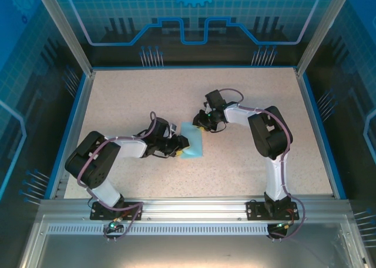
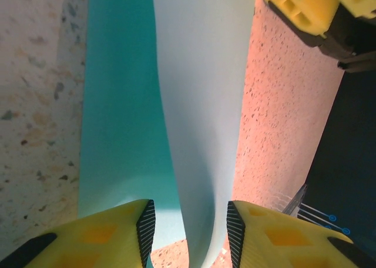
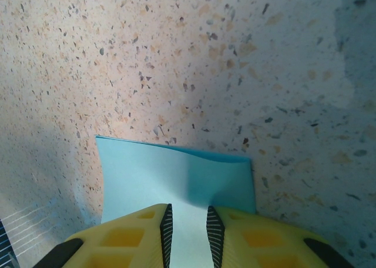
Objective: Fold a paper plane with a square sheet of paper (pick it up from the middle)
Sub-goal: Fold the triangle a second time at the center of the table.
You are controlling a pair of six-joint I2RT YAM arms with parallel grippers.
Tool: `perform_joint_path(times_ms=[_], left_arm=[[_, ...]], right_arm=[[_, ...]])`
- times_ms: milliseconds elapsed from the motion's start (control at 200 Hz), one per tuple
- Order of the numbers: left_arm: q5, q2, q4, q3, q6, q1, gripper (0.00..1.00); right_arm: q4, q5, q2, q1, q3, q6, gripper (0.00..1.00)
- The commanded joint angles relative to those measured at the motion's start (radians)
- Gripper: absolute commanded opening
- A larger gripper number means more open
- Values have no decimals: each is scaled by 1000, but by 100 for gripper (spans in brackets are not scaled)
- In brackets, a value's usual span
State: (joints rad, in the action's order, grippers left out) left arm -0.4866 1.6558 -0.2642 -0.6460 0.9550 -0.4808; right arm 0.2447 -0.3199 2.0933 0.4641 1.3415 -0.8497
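Note:
The square sheet of paper [image 1: 192, 144] is pale cyan and lies in the middle of the table, buckled upward between both arms. In the left wrist view the sheet [image 2: 200, 103] stands up as a tall rounded ridge. My left gripper [image 2: 191, 221] straddles that ridge with its jaws apart, and a gap shows beside the left pad. My left gripper [image 1: 180, 144] sits at the sheet's left edge. My right gripper [image 1: 202, 123] is at the sheet's far corner. Its jaws [image 3: 187, 221] are part open over the sheet [image 3: 176, 180] and hold nothing.
The speckled beige tabletop [image 1: 247, 103] is bounded by a blue rim [image 1: 317, 127] and glass walls. A yellow finger of the right gripper [image 2: 294, 9] shows at the top right of the left wrist view, next to the paper ridge.

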Motion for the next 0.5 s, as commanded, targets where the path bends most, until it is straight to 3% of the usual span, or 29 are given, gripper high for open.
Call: perform_joint_path(times_ms=[0, 495], left_arm=[[3, 2, 6, -35, -53, 10, 40], [-70, 10, 54, -73, -170, 55, 37]], right_arm=[[82, 62, 68, -21, -39, -5, 27], [90, 64, 71, -21, -33, -1, 27]])
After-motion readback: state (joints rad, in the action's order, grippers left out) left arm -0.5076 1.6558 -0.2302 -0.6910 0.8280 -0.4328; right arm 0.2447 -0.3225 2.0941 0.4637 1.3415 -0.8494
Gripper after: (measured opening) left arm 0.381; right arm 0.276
